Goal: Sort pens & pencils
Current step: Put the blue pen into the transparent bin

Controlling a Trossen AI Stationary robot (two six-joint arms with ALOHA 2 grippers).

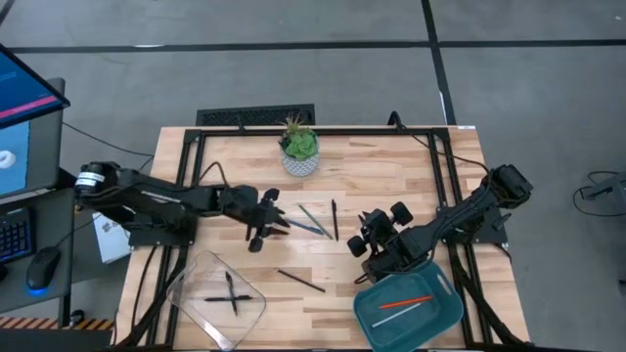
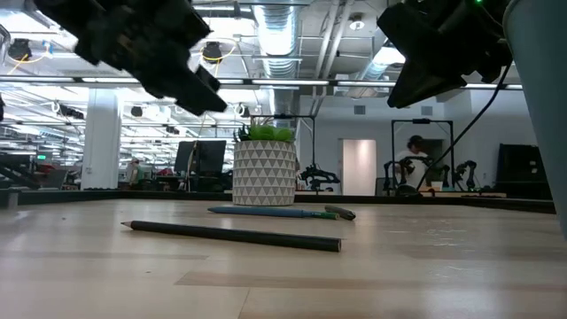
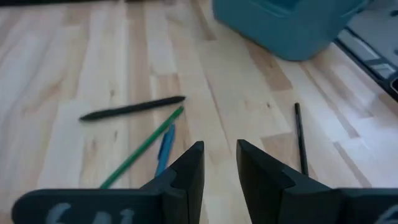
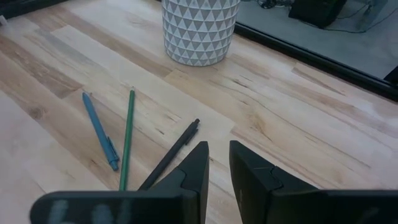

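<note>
**Pens and pencils split among table, clear tray and teal bin**

Pens and pencils lie in four places while both grippers hang above the table holding nothing.

The left gripper (image 1: pixel 277 223) is above the middle of the table, its fingers (image 3: pixel 186 171) a narrow gap apart with nothing between them. Just to its right on the wood lie three sticks close together: a blue pen (image 4: pixel 100 131), a green pencil (image 4: pixel 127 137) beside it, and a black pen (image 4: pixel 171 153) to their right. In the left wrist view the green pencil and blue pen lie nearly side by side, with the black pen lying across beyond their tips.

The right gripper (image 1: pixel 364 244) is right of centre, just above the far left corner of the teal bin (image 1: pixel 445 315). Its fingers (image 4: pixel 198 165) also stand a narrow gap apart, gripping nothing. The black pen lies just to its left.

Nearer the front edge, between the two containers, a dark pencil (image 1: pixel 300 281) lies alone on the wood; the low view shows it flat in the foreground.

The clear tray (image 1: pixel 186 288) at the near left holds two dark sticks (image 1: pixel 232 294) crossed over each other. The teal bin at the near right holds an orange-red stick (image 1: pixel 405 301) and a pale one (image 1: pixel 411 312) beside it.

A potted plant (image 1: pixel 299 147) in a patterned white pot stands at the far middle of the table (image 1: pixel 391 176), well apart from the sticks.
</note>
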